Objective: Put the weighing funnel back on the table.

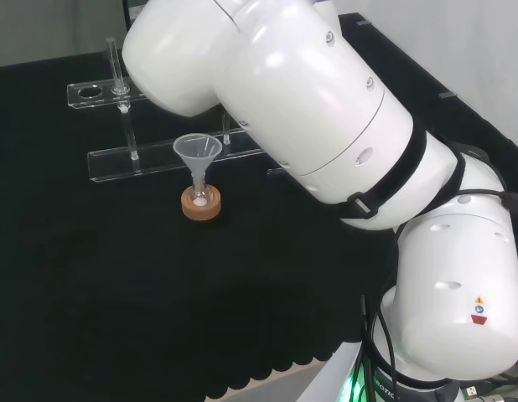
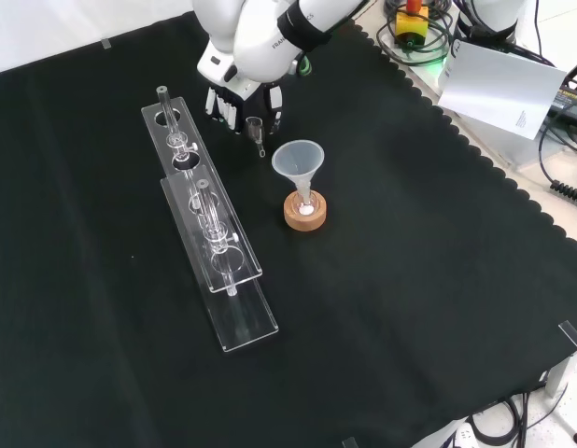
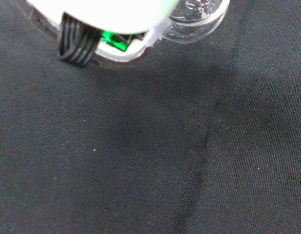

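Note:
In the front view the hand (image 2: 240,101) hangs fingers down over the far part of the black cloth, just under the white arm. A small clear weighing funnel (image 2: 256,131) sits between its dark fingers (image 2: 274,101), stem pointing down toward the cloth. I cannot tell whether the stem touches the cloth. In the wrist view the weighing funnel (image 3: 195,19) shows as a clear rounded piece against the white part of the hand (image 3: 111,14), with bare cloth below. In the head view the arm's links hide the hand.
The big funnel (image 2: 299,159) stands in a small flask on a cork ring (image 2: 305,213), just right of and nearer than the hand in the front view. One clear rack (image 2: 214,245) with tubes stands to its left. A white sheet (image 2: 501,89) and cables lie off the cloth at right.

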Action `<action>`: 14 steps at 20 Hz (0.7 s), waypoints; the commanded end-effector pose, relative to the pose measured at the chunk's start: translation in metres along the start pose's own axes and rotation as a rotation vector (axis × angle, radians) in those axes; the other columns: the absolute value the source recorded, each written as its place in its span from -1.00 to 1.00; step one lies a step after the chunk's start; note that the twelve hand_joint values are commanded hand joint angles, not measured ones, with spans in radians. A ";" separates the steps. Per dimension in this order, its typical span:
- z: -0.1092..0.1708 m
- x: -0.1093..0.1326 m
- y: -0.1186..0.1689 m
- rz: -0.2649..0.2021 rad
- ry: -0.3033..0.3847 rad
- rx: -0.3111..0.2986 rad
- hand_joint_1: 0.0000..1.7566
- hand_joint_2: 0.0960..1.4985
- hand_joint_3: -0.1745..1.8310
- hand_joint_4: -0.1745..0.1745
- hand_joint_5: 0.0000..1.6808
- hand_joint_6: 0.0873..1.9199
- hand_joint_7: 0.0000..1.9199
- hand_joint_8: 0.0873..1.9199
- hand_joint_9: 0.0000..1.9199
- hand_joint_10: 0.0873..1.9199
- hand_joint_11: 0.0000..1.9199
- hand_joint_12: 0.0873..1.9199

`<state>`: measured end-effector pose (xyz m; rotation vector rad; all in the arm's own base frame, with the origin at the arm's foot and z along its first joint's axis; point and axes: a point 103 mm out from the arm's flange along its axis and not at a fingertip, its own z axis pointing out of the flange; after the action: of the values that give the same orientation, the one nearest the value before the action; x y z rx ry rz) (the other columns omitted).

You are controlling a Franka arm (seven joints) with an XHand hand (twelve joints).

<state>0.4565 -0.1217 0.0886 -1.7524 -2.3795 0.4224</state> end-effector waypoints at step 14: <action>0.009 0.004 0.014 0.038 -0.028 -0.018 0.45 -0.23 -0.10 0.39 0.41 -0.18 0.37 -0.37 0.26 -0.71 -0.27 0.13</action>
<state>0.4633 -0.1153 0.0766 -1.8106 -2.3788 0.4406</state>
